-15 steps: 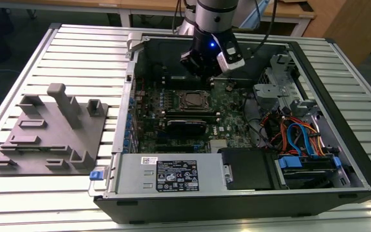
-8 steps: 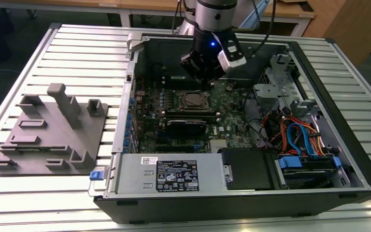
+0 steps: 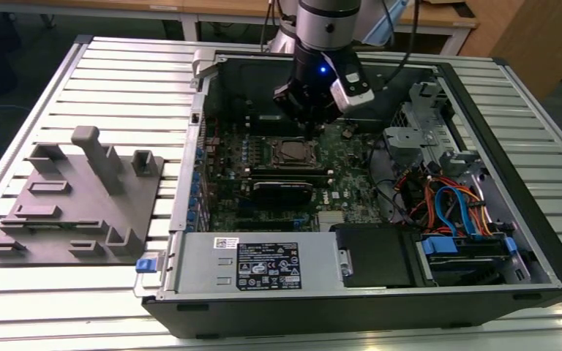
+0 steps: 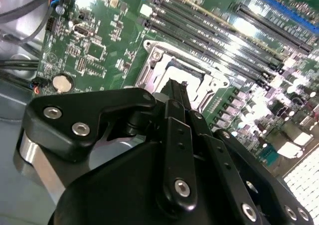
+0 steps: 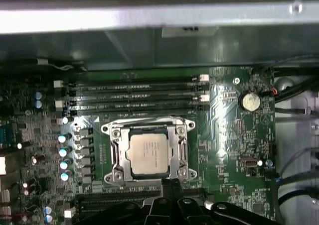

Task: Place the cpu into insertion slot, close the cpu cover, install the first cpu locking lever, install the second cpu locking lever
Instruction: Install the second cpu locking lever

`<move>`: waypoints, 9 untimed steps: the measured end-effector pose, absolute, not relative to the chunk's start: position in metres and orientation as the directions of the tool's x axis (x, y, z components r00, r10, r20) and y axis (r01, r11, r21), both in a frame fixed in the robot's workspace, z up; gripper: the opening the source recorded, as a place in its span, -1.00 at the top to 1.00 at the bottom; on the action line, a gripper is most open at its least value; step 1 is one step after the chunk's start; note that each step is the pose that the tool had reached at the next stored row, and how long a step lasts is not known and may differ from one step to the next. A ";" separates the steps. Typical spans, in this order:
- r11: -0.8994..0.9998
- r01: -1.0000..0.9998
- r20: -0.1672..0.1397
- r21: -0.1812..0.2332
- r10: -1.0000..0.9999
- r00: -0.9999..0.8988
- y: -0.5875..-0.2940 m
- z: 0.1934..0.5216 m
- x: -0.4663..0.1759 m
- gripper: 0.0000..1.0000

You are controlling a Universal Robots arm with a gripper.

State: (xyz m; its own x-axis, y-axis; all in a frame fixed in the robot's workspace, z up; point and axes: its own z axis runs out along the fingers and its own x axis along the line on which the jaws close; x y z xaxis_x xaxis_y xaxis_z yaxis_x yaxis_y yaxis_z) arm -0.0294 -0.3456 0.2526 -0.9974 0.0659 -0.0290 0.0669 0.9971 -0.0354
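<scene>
The cpu (image 5: 151, 154), a silvery square chip, lies flat in the insertion slot (image 5: 115, 173) on the green motherboard. The silver cpu cover (image 5: 180, 153) lies down around the chip's edges, which show through its window. My gripper (image 5: 172, 184) hovers just beside the socket's edge, its black fingers pressed together with nothing seen between them. In the second wrist view the fingertips (image 4: 173, 88) hang over the socket frame (image 4: 154, 60) and hide part of it. In the exterior view the gripper (image 3: 310, 123) is inside the open computer case, just above the socket (image 3: 294, 151).
Long black memory slots (image 5: 134, 93) run beside the socket, with a coin battery (image 5: 249, 101) near them. A black card (image 3: 281, 191), the power supply (image 3: 261, 263) and coloured cables (image 3: 447, 205) are in the case. A grey fixture plate (image 3: 76, 205) sits at the exterior view's left.
</scene>
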 end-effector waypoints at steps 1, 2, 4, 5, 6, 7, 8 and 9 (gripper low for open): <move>0.997 0.067 -0.029 -0.035 0.066 -0.997 -0.348 0.252 -0.029 0.80; 0.997 0.067 -0.029 -0.036 0.066 -0.997 -0.350 0.253 -0.029 0.80; 0.997 0.067 -0.029 -0.036 0.066 -0.997 -0.353 0.252 -0.029 0.80; 0.997 0.067 -0.029 -0.036 0.066 -0.997 -0.355 0.252 -0.029 0.80; 0.997 0.067 -0.029 -0.035 0.066 -0.997 -0.357 0.252 -0.029 0.80; 0.997 0.067 -0.029 -0.036 0.066 -0.997 -0.358 0.252 -0.029 0.80; 0.997 0.067 -0.029 -0.036 0.066 -0.997 -0.360 0.252 -0.029 0.80; 0.997 0.067 -0.029 -0.036 0.066 -0.997 -0.361 0.252 -0.029 0.80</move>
